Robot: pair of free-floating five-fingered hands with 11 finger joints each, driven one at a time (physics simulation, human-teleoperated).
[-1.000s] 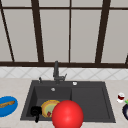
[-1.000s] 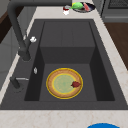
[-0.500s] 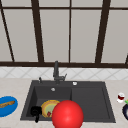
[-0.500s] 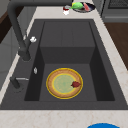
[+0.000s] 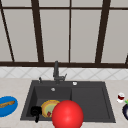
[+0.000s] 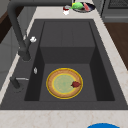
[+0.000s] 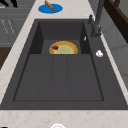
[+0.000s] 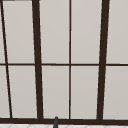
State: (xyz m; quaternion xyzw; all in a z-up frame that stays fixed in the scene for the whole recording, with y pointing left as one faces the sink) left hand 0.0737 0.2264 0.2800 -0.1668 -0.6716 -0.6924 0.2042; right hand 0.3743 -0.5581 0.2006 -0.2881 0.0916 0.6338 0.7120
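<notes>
Window [image 8: 70, 62] with dark frame bars — pale panes; faucet tip [image 8: 56, 122] at bottom edge

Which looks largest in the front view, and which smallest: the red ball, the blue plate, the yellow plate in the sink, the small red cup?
1. Red ball, though it may only be nearest to the camera.
2. Blue plate and yellow plate: both partly cut off or hidden, so not ranked.
3. Red cup, smallest.

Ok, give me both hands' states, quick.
Left hand: at the sink's front left edge, beside the plate; cannot tell whether it is open or shut.
Right hand: no state to report.
</notes>
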